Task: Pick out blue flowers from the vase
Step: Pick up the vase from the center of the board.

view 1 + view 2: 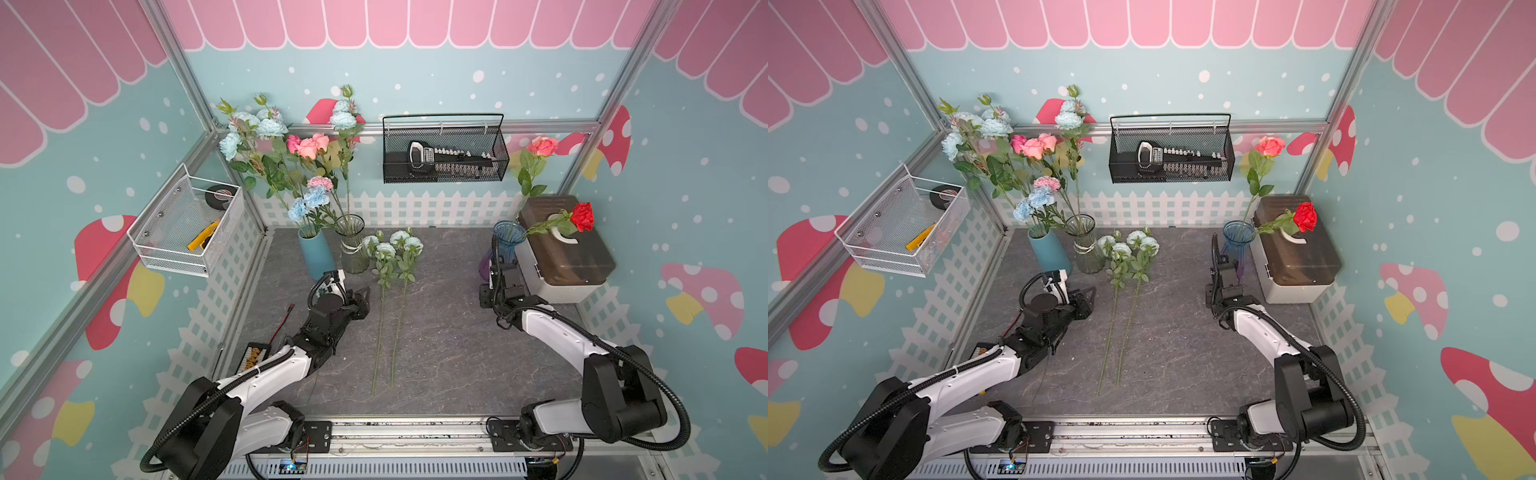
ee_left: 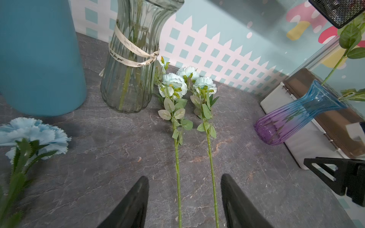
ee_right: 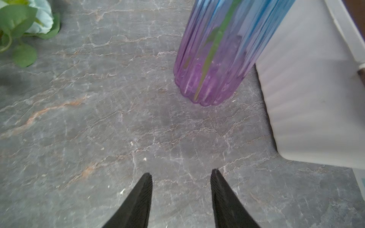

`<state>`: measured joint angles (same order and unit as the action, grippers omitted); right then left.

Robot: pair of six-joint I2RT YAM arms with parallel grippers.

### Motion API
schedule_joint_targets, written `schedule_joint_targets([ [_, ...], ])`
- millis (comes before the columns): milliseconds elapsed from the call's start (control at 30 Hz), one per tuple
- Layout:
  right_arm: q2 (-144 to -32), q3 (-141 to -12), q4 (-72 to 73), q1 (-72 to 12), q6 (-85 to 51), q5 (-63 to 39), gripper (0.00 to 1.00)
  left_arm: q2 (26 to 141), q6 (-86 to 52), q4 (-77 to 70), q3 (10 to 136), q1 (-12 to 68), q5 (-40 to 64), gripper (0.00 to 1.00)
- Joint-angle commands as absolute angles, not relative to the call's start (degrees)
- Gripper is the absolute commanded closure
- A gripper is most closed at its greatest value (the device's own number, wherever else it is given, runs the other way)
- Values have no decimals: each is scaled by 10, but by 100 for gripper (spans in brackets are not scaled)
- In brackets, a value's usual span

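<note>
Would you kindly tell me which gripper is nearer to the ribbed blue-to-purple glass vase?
Right. The right gripper sits just short of the blue-to-purple glass vase; the left gripper is far off, by the two blue flowers lying flat.

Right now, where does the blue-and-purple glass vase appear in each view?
Both top views: the blue-and-purple vase stands at the right side of the table, near the back.
Left wrist: the vase is across from the fingers, past the blue flowers lying flat.
Right wrist: the vase is close ahead of the fingers.
Shared landmark: the white box beside it.
</note>
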<state>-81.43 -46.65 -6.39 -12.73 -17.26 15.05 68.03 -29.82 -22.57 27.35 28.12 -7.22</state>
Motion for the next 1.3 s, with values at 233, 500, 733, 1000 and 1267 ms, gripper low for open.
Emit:
schedule_joint_targets([
  [233, -890, -488, 38, -81, -207, 100, 55, 673, -313, -244, 269, 274, -63, 41],
  [500, -907, -497, 51, -59, -226, 81, 55, 673, -314, -244, 268, 273, -62, 41],
  [733, -884, -477, 54, -54, -236, 22, 56, 646, -307, -224, 271, 273, -52, 41],
  [1000, -737, -347, 142, -124, -266, -59, 56, 543, -259, -33, 348, 276, -85, 41],
  [1267, -681, -312, 140, -175, -204, -1, 56, 625, -161, 189, 562, 267, -125, 41],
])
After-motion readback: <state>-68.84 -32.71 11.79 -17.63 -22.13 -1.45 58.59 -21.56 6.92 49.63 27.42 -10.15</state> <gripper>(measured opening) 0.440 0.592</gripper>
